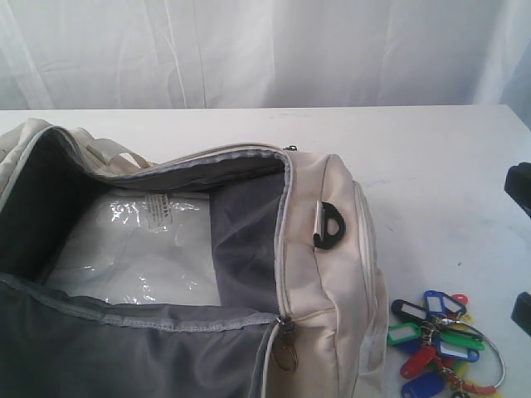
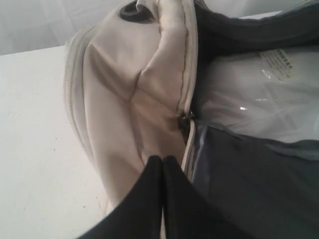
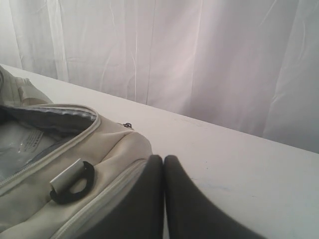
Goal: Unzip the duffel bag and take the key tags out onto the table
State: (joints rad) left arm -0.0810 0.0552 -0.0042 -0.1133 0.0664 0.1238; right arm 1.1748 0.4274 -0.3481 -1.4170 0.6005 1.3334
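The cream duffel bag (image 1: 332, 215) lies unzipped on the white table (image 1: 431, 166), its grey lining showing. Its metal zipper pull (image 1: 286, 344) hangs at the near end. The bunch of coloured key tags (image 1: 440, 340) rests on the table just right of the bag. My left gripper (image 2: 163, 158) is nearly shut, most likely on something thin, hovering over the bag's end panel (image 2: 119, 89) near the zipper pull (image 2: 187, 117). My right gripper (image 3: 163, 158) is shut and empty, beside the bag's end (image 3: 114, 149) with its black D-ring (image 3: 75, 186). The key tags show in neither wrist view.
A clear plastic packet (image 1: 141, 249) lies flat inside the bag. Dark parts of the right arm (image 1: 519, 189) poke in at the exterior view's right edge. A white curtain (image 3: 199, 59) hangs behind the table's far edge.
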